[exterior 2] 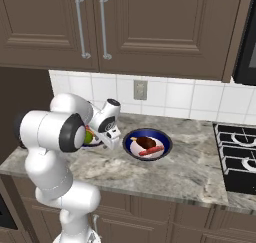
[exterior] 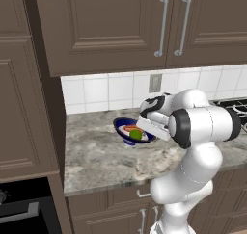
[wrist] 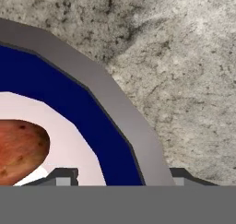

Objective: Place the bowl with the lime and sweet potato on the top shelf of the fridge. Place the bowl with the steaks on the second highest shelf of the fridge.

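Note:
On the grey stone counter point(exterior: 96, 156) stands a blue-and-white bowl point(exterior: 124, 126) that holds the lime point(exterior: 136, 135) and the sweet potato point(exterior: 130, 129). My gripper point(exterior: 144, 131) reaches down to its right rim. In the hand view the gripper point(wrist: 123, 177) straddles the bowl's grey rim point(wrist: 124, 121), one fingertip inside and one outside, with no gap at the outer fingertip; the sweet potato point(wrist: 20, 149) lies at the left. A second blue bowl point(exterior 2: 162, 137) with the steaks point(exterior 2: 149, 147) sits to the right on the counter. The fridge and its shelves are out of view.
Brown wall cabinets point(exterior: 111, 26) with metal handles hang over the counter. A tall cabinet point(exterior: 24, 84) closes off the left end. Black stove burners point(exterior 2: 239, 154) lie to the right. A wall outlet point(exterior 2: 140, 90) sits on the white tiles.

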Available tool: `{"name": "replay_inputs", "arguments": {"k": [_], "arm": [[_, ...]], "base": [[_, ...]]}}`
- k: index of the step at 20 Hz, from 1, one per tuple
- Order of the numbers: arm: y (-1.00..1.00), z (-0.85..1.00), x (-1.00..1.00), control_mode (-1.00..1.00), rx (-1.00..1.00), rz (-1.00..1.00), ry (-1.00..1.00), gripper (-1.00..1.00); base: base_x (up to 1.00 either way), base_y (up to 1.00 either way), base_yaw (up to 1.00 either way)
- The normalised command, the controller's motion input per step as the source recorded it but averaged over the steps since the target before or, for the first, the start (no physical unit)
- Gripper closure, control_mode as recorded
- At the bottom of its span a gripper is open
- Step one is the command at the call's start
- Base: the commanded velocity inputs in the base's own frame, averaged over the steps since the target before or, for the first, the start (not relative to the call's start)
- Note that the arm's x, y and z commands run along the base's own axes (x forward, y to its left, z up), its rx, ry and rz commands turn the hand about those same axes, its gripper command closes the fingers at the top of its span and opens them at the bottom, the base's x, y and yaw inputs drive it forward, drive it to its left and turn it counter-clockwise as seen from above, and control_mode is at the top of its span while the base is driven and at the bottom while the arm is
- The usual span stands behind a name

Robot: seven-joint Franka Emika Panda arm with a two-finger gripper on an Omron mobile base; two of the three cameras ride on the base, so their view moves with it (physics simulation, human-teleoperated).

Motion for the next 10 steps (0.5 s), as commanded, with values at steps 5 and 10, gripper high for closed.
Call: {"name": "replay_inputs", "arguments": {"k": [5,10], "arm": [[0.0,0.0,-0.02,-1.0,0.0,0.0,-0.01,1.0],[0.0,0.13,-0.4,-1.0,0.0,0.0,-0.26,1.0]], "base": [[0.0,0.0,0.0],[0.0,0.0,0.0]]}}
